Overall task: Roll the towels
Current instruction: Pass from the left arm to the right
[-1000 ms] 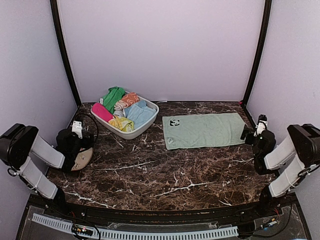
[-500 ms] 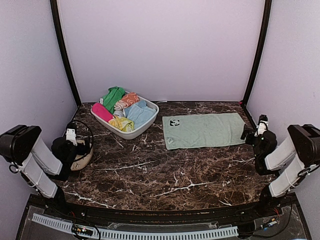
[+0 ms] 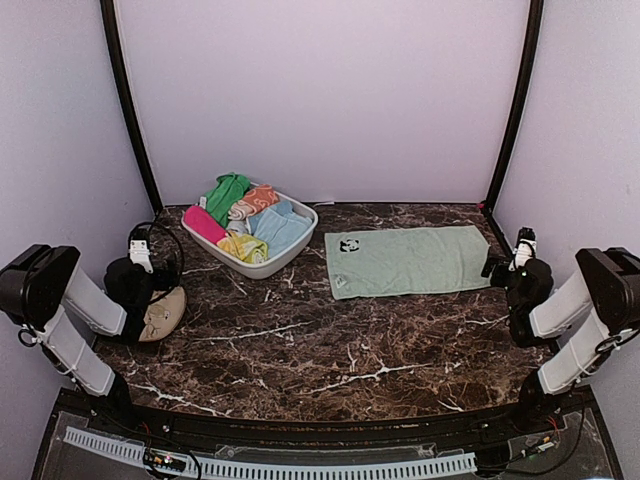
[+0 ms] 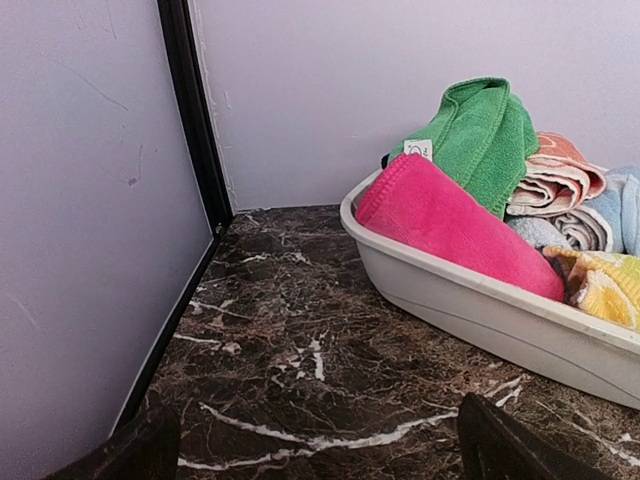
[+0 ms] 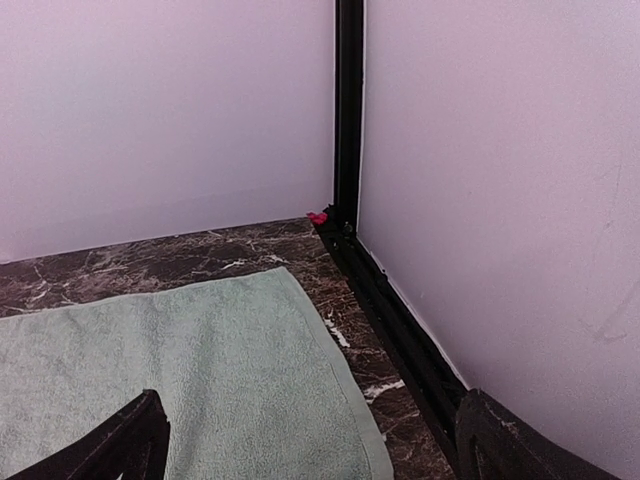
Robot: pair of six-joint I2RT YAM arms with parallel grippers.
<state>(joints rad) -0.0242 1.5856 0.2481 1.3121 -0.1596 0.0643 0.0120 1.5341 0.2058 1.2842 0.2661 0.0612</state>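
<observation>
Left gripper (image 4: 320,447) and right gripper (image 5: 315,442) gape empty; mint towel (image 3: 405,260) lies seemingly flat.

This is a robot test booth in a lab, not a lived-in room; plain pale-lilac panels (image 3: 320,100) close in the back and both sides, joined by black frame posts (image 3: 130,110) at the corners; a marble-patterned table (image 3: 300,350) fills the enclosure. The left arm (image 3: 70,320) and the right arm (image 3: 585,320) are mounted at its near edge; a slotted white cable duct (image 3: 270,465) runs below them; a tub (image 3: 285,258) of towels (image 3: 245,215) and a spread mint towel (image 3: 410,260) serve as props.
</observation>
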